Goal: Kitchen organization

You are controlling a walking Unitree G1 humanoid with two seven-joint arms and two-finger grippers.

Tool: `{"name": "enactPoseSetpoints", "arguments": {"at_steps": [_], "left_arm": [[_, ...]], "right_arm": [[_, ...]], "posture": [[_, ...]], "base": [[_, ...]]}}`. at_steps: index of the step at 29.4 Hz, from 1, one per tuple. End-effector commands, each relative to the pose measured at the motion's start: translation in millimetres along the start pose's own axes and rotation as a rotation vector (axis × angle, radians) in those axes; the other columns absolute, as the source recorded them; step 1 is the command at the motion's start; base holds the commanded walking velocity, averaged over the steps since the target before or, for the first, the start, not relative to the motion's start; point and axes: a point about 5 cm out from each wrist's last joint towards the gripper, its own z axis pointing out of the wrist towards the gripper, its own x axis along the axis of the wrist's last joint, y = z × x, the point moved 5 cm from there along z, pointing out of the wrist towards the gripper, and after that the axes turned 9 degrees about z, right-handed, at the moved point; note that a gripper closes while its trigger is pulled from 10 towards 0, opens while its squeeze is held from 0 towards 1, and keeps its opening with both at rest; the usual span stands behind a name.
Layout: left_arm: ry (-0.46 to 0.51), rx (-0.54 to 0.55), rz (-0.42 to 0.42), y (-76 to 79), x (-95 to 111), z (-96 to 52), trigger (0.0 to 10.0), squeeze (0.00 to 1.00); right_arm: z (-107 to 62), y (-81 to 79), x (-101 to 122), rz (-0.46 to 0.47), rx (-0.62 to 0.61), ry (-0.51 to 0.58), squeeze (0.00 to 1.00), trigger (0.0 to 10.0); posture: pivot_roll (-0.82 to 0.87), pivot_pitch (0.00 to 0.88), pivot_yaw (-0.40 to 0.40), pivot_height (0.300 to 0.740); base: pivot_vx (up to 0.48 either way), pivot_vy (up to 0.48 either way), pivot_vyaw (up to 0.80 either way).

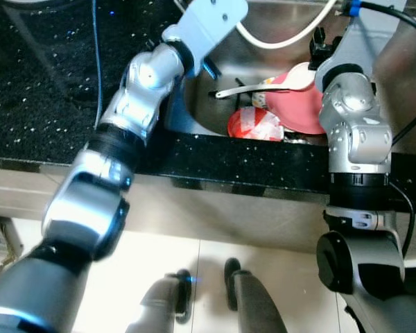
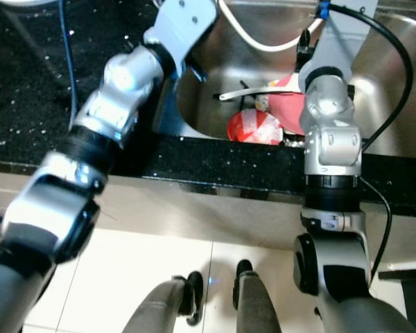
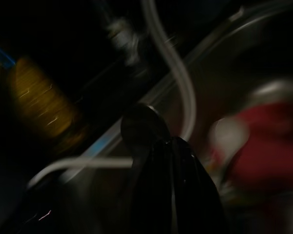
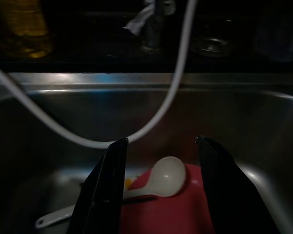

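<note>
Both arms are reaching into the sink [image 1: 215,111]. The right gripper [image 4: 161,187] is hovering wide open, empty, above the white spoon [image 4: 163,178] lying on the red plate [image 4: 158,217]; it stays there while the left arm moves. The left gripper's [image 3: 173,195] fingers look closed.

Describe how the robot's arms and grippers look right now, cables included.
Both arms are silver, rounded segments with black joint bands. A black cable loops beside the right arm. The right gripper has two long, flat black fingers; the left gripper looks glossy black, blurred.

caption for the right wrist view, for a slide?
Open right gripper poised above a white ladle resting on a red bowl in the steel sink.
</note>
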Motion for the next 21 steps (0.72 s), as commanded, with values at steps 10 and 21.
{"name": "enactPoseSetpoints", "arguments": {"at_steps": [10, 21], "left_arm": [[0.066, -0.003, -0.256, 14.1, 24, -6.5, 10.0, 1.00], [0.053, 0.183, -0.361, -14.4, 16, -25.8, 10.0, 0.00]], "right_arm": [[7.0, -1.1, 8, 0.016, 0.002, 0.047, 0.00, 10.0], [11.1, 0.9, 7, 0.020, -0.004, 0.062, 0.00, 10.0]], "posture": [[0.02, 0.180, 0.026, 0.740], [0.04, 0.122, 0.018, 0.740]], "base": [[0.000, 0.000, 0.00], [0.000, 0.000, 0.00]]}}
